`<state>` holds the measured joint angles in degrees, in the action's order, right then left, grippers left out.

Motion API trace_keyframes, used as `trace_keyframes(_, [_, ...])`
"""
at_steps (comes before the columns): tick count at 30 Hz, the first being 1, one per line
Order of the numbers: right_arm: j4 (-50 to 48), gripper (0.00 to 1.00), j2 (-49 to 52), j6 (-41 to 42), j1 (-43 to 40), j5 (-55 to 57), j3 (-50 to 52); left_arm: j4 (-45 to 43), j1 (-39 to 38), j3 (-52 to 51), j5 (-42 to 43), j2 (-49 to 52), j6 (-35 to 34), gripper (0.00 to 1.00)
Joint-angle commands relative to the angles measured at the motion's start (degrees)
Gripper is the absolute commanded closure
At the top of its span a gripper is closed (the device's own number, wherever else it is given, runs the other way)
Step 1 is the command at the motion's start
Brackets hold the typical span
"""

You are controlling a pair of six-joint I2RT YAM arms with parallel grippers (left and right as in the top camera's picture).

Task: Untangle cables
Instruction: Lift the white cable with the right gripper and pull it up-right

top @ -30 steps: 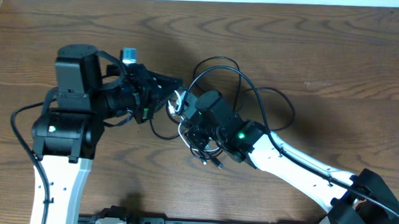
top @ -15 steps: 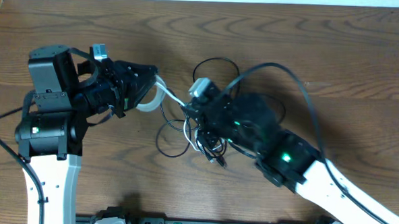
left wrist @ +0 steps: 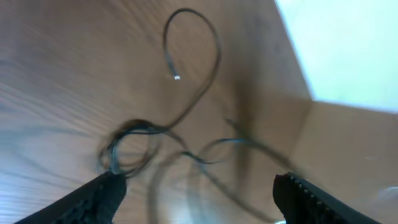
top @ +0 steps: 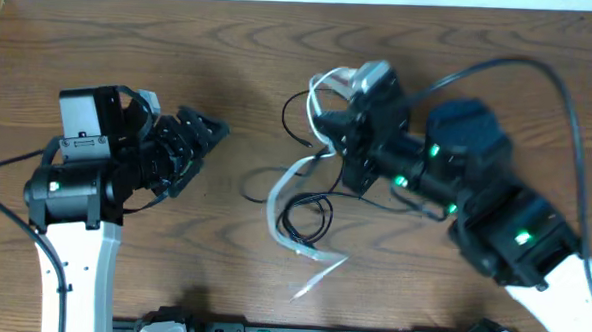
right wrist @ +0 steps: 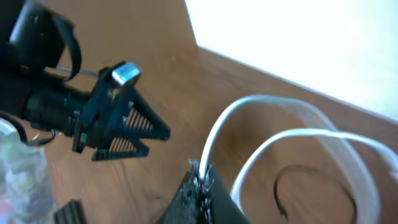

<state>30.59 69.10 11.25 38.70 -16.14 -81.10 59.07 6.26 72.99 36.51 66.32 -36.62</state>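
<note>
Left fingers (left wrist: 102, 193) spread wide, empty, hovering over bench (top: 131, 49). Right fingers (right wrist: 193, 199) pinched shut on white cable (right wrist: 221, 121), raised. Its tail drapes down beside black cables (left wrist: 112, 155) coiled on bench between arms.

Risk: white tail may cross the black loop. A hard pull could cinch a knot or drag everything.

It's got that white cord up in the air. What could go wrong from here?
The right gripper is shut on the white cable, whose lower part seems to cross the black cables on the table. Pulling further may drag them along or tighten the tangle rather than free it. The left gripper is open and empty, so nothing pins the black cables down. The blur hides exactly how the cords cross.
</note>
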Motion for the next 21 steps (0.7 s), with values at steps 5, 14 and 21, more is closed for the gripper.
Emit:
trace_keyframes(5, [15.43,0.99,11.43,3.04,-2.45,-0.94,-12.33,3.43,-1.68,0.20,-1.60,2.80,22.97,0.12])
trace_keyframes(14, [34.77,0.99,24.26,-2.95,-2.86,1.29,-34.03,4.98,-6.64,-0.15,-1.68,5.42,30.40,0.11])
trace_keyframes(21, [38.62,0.99,26.16,-3.65,-6.58,6.14,-45.27,5.01,-7.37,-0.42,-1.66,8.50,30.38,0.11])
